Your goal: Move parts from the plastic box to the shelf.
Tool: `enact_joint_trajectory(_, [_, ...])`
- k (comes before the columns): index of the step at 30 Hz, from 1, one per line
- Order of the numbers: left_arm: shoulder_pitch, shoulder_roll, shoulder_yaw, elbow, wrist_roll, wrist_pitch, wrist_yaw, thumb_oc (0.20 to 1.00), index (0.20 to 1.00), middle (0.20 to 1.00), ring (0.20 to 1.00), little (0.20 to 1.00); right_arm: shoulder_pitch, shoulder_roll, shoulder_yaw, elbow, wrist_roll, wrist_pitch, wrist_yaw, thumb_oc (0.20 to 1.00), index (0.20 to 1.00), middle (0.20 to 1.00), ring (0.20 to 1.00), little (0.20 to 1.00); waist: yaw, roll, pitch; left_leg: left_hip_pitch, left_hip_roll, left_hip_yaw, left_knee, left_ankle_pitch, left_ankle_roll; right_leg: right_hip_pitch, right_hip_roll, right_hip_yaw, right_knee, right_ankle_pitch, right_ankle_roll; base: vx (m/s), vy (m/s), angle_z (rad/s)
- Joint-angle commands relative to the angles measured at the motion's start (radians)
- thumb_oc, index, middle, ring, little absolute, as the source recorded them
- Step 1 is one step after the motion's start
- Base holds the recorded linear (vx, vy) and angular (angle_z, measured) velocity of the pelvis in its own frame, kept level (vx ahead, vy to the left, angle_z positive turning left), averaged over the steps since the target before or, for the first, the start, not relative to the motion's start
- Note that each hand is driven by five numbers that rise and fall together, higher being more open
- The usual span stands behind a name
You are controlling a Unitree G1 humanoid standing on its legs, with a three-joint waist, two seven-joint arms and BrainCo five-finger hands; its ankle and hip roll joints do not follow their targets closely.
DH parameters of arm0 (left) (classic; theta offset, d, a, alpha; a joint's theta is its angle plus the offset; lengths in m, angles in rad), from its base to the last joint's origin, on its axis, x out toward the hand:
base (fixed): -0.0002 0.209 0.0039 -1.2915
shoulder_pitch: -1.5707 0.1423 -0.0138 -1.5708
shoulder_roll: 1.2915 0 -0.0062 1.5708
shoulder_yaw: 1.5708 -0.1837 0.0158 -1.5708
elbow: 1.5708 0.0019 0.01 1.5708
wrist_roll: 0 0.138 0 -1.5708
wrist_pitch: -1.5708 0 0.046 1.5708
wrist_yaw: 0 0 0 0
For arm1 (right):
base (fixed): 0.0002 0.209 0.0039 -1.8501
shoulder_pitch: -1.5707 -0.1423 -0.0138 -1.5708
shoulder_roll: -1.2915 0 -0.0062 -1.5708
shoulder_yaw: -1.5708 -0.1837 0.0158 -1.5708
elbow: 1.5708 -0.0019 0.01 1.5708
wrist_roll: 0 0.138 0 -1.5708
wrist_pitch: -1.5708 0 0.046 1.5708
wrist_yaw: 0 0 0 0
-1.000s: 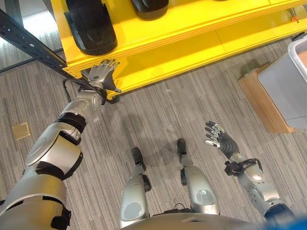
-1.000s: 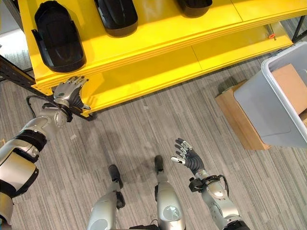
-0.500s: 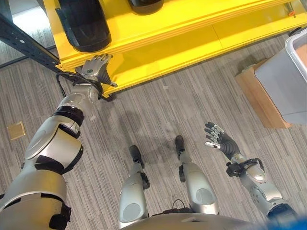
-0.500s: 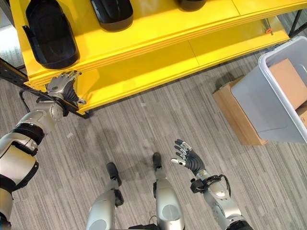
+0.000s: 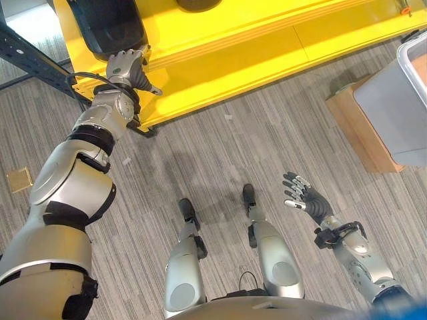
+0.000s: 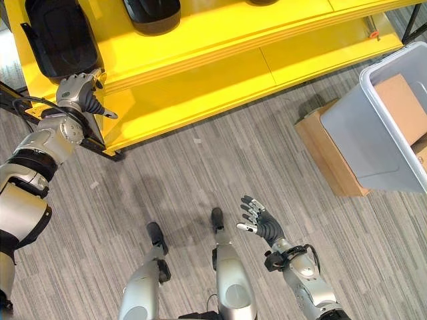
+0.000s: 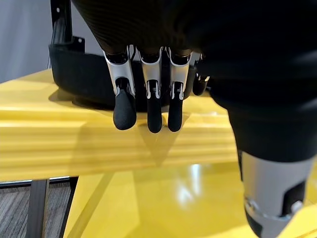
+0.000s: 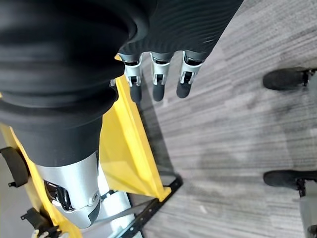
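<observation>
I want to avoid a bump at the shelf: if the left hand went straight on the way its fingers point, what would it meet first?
Probably the black moulded plastic part on the yellow shelf. The left hand, fingers relaxed, hangs at the shelf's front edge, pointing at the part; depth is unclear.

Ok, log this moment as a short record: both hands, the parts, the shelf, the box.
left hand: raised at the yellow shelf's front edge, just below a black part, fingers relaxed, holding nothing
right hand: low over the floor, open, empty
black parts: one at the shelf's left end, another beside it
yellow shelf: two tiers
plastic box: grey, at the right, on a wooden stand
</observation>
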Motion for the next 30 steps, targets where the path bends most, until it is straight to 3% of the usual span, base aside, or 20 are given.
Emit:
enact_joint_trajectory(1, [-0.062, 0.081, 0.028, 0.037, -0.040, 0.009, -0.003, 1.000, 1.000, 1.000, 1.000, 1.000, 0.051, -0.050, -0.023, -0.051, 0.034, -0.023, 0.027, 1.000, 1.000, 1.000, 1.000, 1.000, -0.005, -0.012, -0.045, -0.111, 0.062, -0.124, 0.225, -0.092, -0.046, -0.042, -0.113, 0.022, 0.200, -0.106, 0.097, 0.00, 0.000, 0.00])
enact_joint_trajectory(30, [-0.172, 0.116, -0.003, 0.082, -0.134, 0.005, -0.044, 1.000, 1.000, 1.000, 1.000, 1.000, 0.084, -0.059, -0.029, -0.037, 0.048, 0.006, 0.056, 1.000, 1.000, 1.000, 1.000, 1.000, -0.009, 0.001, -0.067, -0.137, 0.062, -0.126, 0.242, -0.097, -0.046, -0.069, -0.111, 0.027, 0.217, -0.107, 0.097, 0.00, 0.000, 0.00])
